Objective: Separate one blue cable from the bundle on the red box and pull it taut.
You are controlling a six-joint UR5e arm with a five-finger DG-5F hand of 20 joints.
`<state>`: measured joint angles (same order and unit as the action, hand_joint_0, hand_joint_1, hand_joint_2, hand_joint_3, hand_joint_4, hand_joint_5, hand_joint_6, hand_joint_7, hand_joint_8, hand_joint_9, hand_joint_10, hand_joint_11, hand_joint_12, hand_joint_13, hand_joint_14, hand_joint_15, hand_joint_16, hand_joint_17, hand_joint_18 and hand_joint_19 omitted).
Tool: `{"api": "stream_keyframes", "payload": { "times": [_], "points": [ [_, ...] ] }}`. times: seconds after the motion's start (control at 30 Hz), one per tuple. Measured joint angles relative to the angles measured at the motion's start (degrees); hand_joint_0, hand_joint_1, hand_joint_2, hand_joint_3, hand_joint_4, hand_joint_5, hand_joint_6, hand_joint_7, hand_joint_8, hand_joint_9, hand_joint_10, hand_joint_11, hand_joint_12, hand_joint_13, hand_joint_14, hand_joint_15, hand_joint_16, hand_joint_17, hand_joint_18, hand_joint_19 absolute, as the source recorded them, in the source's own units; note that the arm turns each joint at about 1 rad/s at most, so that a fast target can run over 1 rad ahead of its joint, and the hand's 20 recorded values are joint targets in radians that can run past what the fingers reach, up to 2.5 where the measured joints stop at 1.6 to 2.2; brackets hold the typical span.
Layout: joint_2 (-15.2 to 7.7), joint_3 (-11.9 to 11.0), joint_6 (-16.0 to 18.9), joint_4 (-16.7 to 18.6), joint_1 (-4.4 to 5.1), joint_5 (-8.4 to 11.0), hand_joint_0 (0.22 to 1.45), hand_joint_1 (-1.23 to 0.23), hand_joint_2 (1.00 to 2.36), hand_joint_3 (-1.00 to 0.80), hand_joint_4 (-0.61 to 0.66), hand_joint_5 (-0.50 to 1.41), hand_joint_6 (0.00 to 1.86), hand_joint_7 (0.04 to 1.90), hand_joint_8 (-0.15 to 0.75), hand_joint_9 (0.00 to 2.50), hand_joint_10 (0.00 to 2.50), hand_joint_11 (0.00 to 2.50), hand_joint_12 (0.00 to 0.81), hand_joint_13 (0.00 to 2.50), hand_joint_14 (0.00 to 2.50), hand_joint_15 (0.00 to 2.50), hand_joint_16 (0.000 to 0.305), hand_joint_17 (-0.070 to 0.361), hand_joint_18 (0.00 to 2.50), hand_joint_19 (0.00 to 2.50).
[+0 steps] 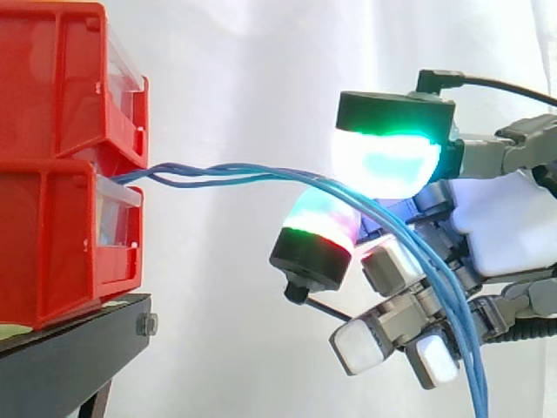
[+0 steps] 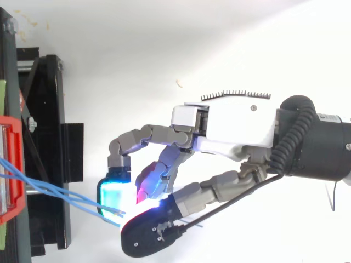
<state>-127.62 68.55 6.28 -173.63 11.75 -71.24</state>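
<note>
Two red plastic bins (image 1: pixel 52 131), stacked one on the other, stand on a flat black stand (image 1: pixel 70 344) at the left, before a white curtain (image 1: pixel 244 70). From the gap between the two bins comes a bundle of thin blue cables (image 1: pixel 252 172), twisted together near the bins. It runs to the right in a soft arc, not tight, then falls past the robot hand (image 2: pixel 230 129) to the lower edge of the side view. The robot hand enters from the right with its fingers curled. The thin blue cables pass between a cyan-green glowing pad (image 1: pixel 387 157) above and a red-green glowing pad (image 1: pixel 320 222) below. These pads are not closed on them, so the robot hand does not hold the whole bundle
</note>
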Motion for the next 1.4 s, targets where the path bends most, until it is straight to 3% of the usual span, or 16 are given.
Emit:
{"api": "stream_keyframes", "payload": {
  "times": [0.5, 0.83, 1.13, 1.4],
  "points": [
    [0.0, 0.0, 0.0, 0.0, -0.01, 0.05, 0.67, -0.62, 1.01, -0.3, 0.36, -0.08, 0.5, 1.16, 0.333, 1.15, 0.02, 0.59, 0.361, 0.83, 0.01, 0.36, 0.051, 0.114, 0.88, 0.65],
    [0.0, 0.0, 0.0, 0.1, 0.08, 0.38, 0.59, -0.64, 1.0, -0.45, 0.21, -0.11, 0.5, 1.2, 0.337, 1.16, 0.02, 0.71, 0.368, 0.8, 0.01, 0.36, 0.052, 0.116, 0.86, 0.64],
    [0.3, -0.1, 0.2, 0.1, 0.32, 0.55, 0.54, -0.73, 1.0, -0.5, 0.22, -0.14, 0.5, 1.17, 0.334, 1.13, 0.02, 0.93, 0.389, 0.8, 0.01, 0.39, 0.054, 0.122, 0.84, 0.64],
    [1.1, 0.0, 0.0, 0.0, 0.45, 0.83, 0.48, -0.72, 1.0, -0.5, 0.24, -0.15, 0.5, 1.16, 0.349, 0.97, 0.02, 0.87, 0.413, 0.78, 0.01, 0.38, 0.059, 0.132, 0.85, 0.62]
  ]
}}
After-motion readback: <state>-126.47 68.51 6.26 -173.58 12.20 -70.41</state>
